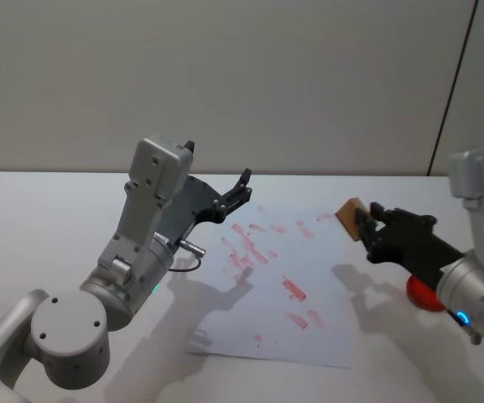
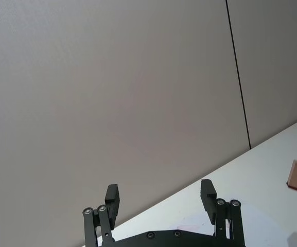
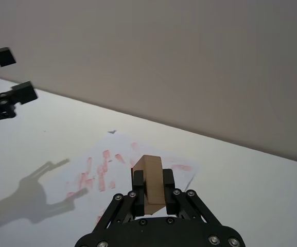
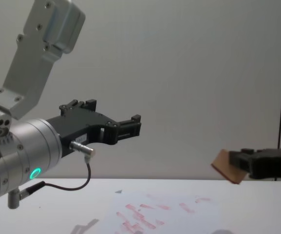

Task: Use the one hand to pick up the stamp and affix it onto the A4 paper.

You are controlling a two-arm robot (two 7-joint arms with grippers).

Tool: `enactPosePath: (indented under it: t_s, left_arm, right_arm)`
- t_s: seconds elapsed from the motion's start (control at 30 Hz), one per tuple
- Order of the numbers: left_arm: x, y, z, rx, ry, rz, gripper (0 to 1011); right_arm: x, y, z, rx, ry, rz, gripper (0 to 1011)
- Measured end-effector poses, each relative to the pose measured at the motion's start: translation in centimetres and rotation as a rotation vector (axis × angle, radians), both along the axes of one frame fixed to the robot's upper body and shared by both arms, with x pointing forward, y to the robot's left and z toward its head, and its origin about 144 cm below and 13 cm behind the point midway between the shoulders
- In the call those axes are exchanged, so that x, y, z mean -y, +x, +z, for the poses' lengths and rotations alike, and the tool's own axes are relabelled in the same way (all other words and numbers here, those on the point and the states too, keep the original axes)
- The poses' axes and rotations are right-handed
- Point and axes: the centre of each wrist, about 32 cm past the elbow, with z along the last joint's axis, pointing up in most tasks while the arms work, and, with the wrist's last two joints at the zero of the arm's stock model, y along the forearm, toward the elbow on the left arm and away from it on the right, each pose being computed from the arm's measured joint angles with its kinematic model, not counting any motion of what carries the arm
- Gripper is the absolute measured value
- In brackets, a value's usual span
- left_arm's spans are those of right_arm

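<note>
The stamp [image 1: 351,215], a light wooden block, is clamped in my right gripper [image 1: 365,225], which hovers above the table just past the right edge of the A4 paper [image 1: 321,277]. The white sheet lies flat mid-table and carries many red marks. From the right wrist, the stamp [image 3: 150,181] stands upright between the black fingers [image 3: 170,186], with the A4 paper [image 3: 125,154] beyond it. In the chest view the stamp [image 4: 225,166] hangs well above the A4 paper [image 4: 172,217]. My left gripper [image 1: 242,188] is raised over the sheet's far left corner, open and holding nothing.
A red round pad [image 1: 424,295] lies on the white table [image 1: 49,218] under my right arm. A black cable [image 4: 74,186] loops under the left wrist. A plain grey wall stands behind the table.
</note>
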Motion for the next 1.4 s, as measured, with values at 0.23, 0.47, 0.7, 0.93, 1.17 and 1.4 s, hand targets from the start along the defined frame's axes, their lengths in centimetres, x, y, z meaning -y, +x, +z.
enactPosePath:
  t_s: [0.23, 0.47, 0.7, 0.93, 1.17, 1.4]
  left_arm:
    - [0.0, 0.0, 0.0, 0.0, 0.0, 0.0, 1003]
    - [0.0, 0.0, 0.0, 0.0, 0.0, 0.0, 1003]
    - [0.0, 0.0, 0.0, 0.0, 0.0, 0.0, 1003]
    - [0.0, 0.0, 0.0, 0.0, 0.0, 0.0, 1003]
    - [0.0, 0.0, 0.0, 0.0, 0.0, 0.0, 1003]
    - [0.0, 0.0, 0.0, 0.0, 0.0, 0.0, 1003]
  right_arm:
    - [-0.6, 0.5, 0.0, -0.013, -0.056, 0.104, 208]
    - [-1.0, 1.0, -0.2, -0.028, -0.137, 0.195, 208]
    - [-1.4, 1.6, -0.6, -0.045, -0.228, 0.285, 208]
    - [-1.8, 2.2, -1.4, -0.063, -0.33, 0.359, 208]
    - [-2.2, 2.7, -2.5, -0.088, -0.414, 0.406, 208]
    - [-2.7, 3.1, -3.1, -0.097, -0.447, 0.424, 208]
